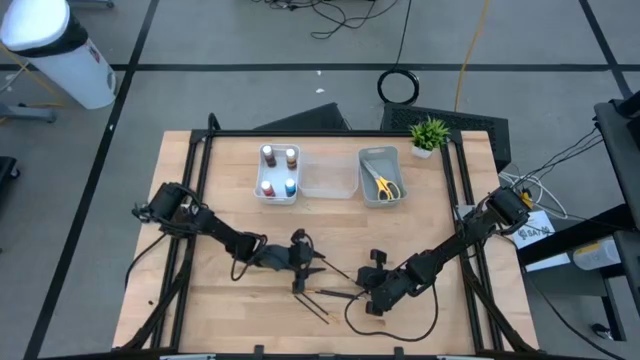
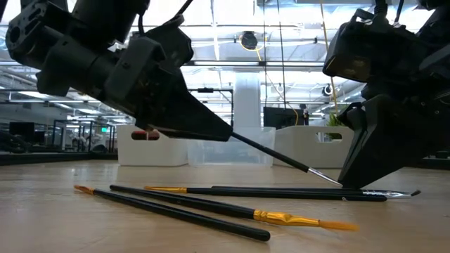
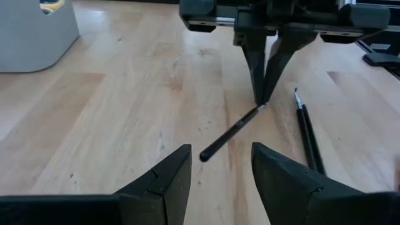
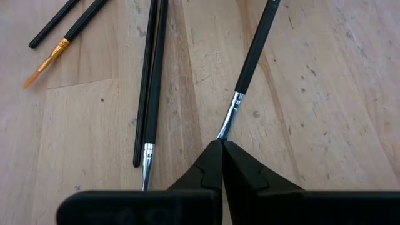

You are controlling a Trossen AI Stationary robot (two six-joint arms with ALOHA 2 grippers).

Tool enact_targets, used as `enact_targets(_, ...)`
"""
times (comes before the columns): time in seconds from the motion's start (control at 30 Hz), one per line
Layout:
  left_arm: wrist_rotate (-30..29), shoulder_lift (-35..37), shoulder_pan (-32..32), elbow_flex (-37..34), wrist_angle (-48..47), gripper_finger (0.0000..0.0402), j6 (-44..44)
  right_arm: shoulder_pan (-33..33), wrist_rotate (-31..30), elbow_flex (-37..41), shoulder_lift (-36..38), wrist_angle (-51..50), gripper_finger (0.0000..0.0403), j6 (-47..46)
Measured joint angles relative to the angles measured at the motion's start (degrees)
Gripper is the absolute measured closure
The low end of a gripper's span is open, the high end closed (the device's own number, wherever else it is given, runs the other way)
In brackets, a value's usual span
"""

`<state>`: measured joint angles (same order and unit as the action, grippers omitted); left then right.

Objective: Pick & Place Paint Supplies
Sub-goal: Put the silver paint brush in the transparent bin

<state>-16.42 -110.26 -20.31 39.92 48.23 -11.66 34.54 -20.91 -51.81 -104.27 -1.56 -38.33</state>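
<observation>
- Wooden worktop (image 1: 230, 300) carries everything, framed by a dark rail, with a wide lit hall beyond it in the low view.
- Nearest the front edge, loose paintbrushes (image 2: 211, 207) lie flat, two with orange bristles.
- Just behind them, toward the front middle, the right gripper (image 4: 222, 150) is clenched on the metal ferrule of a thin dark brush (image 4: 253, 50), whose handle slants up off the wood.
- Facing it, the left gripper (image 3: 215, 165) has its fingers released, with the brush's handle end (image 3: 228, 134) lying between them and not yet held.
- As I judge it, this is a handover or joint lift: the left fingers should close squarely on the handle before the right lets go, or the brush may swing or drop.
- Farther back, a white tray (image 1: 277, 173) holds four paint bottles (image 1: 279, 172), next a clear tray (image 1: 328, 175), then a grey tray (image 1: 379, 160) with yellow-handled scissors (image 1: 386, 185).
- At the far right corner stands a potted plant (image 1: 429, 132).
</observation>
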Motion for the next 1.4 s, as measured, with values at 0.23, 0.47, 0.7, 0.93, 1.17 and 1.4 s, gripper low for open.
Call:
enact_targets(0.23, 1.59, 0.0, 0.06, 0.0, 0.04, 0.0227, 0.0, 0.0, 0.0, 0.0, 0.0, 0.0, 0.0403, 0.0)
enact_targets(0.47, 1.59, 0.0, 0.73, 0.0, 0.07, 0.0227, -0.02, -0.01, 0.0, 0.0, 0.0, 0.0, 0.0403, 0.0)
enact_targets(0.7, 4.12, 0.0, 1.81, 0.0, 0.09, 0.0227, -0.57, -0.05, 0.0, 0.0, 0.0, 0.0, 0.0403, 0.0)
enact_targets(0.93, 6.1, 0.0, 2.15, 0.0, 0.11, 0.0288, -0.61, -0.07, 0.02, 0.0, 0.0, 0.0, 0.0403, 0.0)
enact_targets(1.17, 11.19, 0.07, 3.65, 0.0, 2.29, 0.0382, -0.61, -0.07, 0.02, 0.0, 0.0, -0.07, 0.0403, 0.0)
enact_targets(1.4, 12.46, 0.0, 3.83, 0.04, 4.08, 0.039, -0.46, -0.07, 0.04, 0.0, 0.0, 0.0, 0.0403, 0.02)
